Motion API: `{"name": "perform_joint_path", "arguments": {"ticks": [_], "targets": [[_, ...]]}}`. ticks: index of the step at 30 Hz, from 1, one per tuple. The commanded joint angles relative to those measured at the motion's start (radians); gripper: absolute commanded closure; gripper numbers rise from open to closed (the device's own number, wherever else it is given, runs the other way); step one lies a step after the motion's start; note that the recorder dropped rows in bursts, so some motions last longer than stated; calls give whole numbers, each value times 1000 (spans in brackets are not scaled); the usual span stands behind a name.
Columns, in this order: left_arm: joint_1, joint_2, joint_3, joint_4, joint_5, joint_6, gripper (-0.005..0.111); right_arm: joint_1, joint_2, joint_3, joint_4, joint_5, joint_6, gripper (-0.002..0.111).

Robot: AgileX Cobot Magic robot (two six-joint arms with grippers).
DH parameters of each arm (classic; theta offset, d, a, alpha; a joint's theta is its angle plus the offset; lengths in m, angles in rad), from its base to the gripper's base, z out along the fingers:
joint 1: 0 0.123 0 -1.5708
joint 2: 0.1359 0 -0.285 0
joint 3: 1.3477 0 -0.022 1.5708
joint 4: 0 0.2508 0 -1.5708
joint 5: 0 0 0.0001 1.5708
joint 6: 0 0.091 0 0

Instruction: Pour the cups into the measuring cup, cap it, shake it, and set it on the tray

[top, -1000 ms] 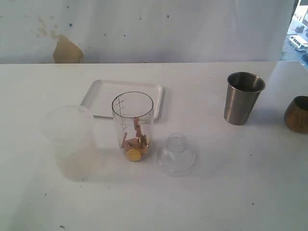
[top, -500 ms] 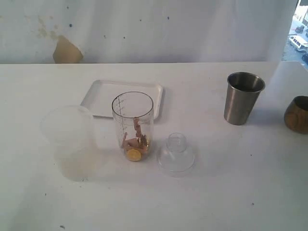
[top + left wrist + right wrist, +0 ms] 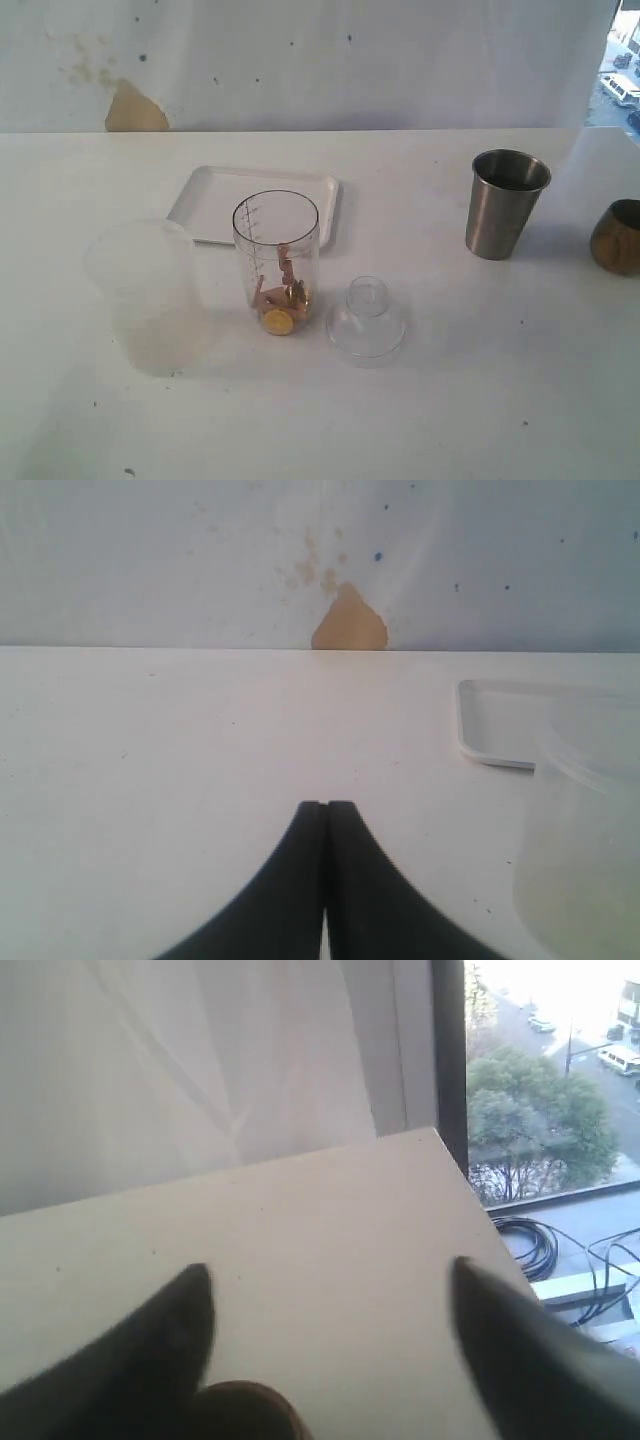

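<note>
Daylight from window [image 3: 621,75], soft faint shadows, right wrist view blurred

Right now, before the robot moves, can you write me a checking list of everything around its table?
Surface: white table, a few dark specks.
Job's things: tall clear plastic measuring cup upright, uncapped, small tan pieces inside; flat white rectangular tray behind it, nothing seen on it; tapered brushed-steel tumbler and small rounded brown wooden cup upright.
Clutter: frosted translucent plastic cup; clear domed lid beside the measuring cup.
Pincers: left pincer shut, empty; right pincer open, near the wooden cup.
Cables: black cables inside, below the window.
Surroundings: white wall with a tan patch; trees, street outside.
</note>
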State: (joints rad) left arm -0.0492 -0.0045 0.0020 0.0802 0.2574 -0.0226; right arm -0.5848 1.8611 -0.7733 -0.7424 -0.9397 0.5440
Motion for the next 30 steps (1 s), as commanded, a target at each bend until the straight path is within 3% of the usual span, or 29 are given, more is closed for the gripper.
{"name": "perform_joint_path", "arguments": {"ticks": [1, 6, 14, 22, 30], "targets": [[2, 4, -2, -12, -2, 1, 3, 26, -74, 8, -195, 47, 113, 3], [2, 4, -2, -12, -2, 1, 3, 116, -13, 14, -271, 150, 66, 3], [2, 4, -2, -12, -2, 1, 3, 136, 107, 20, -153, 235, -69, 3], [2, 4, -2, -12, -2, 1, 3, 136, 97, 18, -226, 82, -46, 3], [2, 4, -2, -12, -2, 1, 3, 136, -12, 18, -266, 60, 33, 3]]}}
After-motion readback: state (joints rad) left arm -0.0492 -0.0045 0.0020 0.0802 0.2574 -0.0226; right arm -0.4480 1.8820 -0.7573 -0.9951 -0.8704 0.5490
